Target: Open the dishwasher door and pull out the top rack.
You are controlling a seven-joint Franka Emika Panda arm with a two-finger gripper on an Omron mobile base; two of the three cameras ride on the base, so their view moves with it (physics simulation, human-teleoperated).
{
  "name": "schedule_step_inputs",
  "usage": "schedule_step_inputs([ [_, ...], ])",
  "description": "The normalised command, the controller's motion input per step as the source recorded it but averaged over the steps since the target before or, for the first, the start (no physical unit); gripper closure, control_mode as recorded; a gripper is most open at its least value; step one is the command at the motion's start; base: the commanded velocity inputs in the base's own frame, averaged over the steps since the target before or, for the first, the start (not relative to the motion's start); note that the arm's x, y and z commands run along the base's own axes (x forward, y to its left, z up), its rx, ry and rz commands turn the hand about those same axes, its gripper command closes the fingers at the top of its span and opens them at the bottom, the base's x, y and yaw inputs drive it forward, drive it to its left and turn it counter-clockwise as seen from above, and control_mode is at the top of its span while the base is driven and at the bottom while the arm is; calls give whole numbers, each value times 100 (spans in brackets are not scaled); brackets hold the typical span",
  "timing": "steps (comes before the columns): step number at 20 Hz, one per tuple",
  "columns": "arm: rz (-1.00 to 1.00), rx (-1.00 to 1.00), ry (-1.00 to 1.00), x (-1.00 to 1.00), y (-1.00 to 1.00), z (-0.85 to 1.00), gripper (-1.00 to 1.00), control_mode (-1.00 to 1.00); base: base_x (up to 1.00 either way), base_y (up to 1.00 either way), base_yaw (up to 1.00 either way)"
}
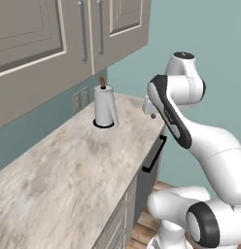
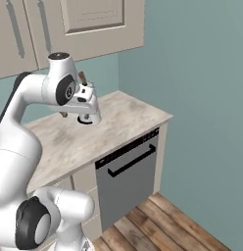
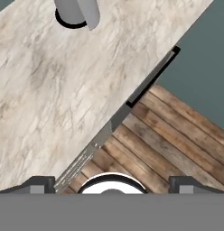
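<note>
The dishwasher door (image 2: 127, 184) is a dark grey panel under the counter's right end, and it stands closed. Its black bar handle (image 2: 132, 161) runs along the top, seen edge-on in the left base view (image 1: 154, 155) and as a dark bar in the hand view (image 3: 152, 79). The top rack is hidden behind the closed door. My gripper (image 3: 112, 184) hangs high above the counter edge, pointing down, open, with nothing between its widely spread fingertips (image 3: 41, 182). It is well above the handle and apart from it.
A paper towel roll (image 1: 104, 107) stands on the marbled counter (image 1: 69, 165) near the back wall. Upper cabinets (image 1: 44, 34) hang over the counter. Beige drawer fronts (image 2: 84, 179) sit left of the door. A teal wall (image 2: 202, 98) closes the right side, above a wooden floor (image 2: 157, 220).
</note>
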Motion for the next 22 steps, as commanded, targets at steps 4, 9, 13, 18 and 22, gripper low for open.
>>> schedule_step_inputs([
  [4,-14,4,9,23,-2,-27,-100,-100,27,8,-13],
  [9,-29,23,15,77,-36,-79,-100,-100,0,0,0],
  [13,-21,47,17,86,-73,-90,-100,-100,0,0,0],
  [18,-13,49,5,48,-75,-81,-100,-100,0,0,0],
  [22,-9,38,0,9,-39,-99,-100,-100,0,0,0],
])
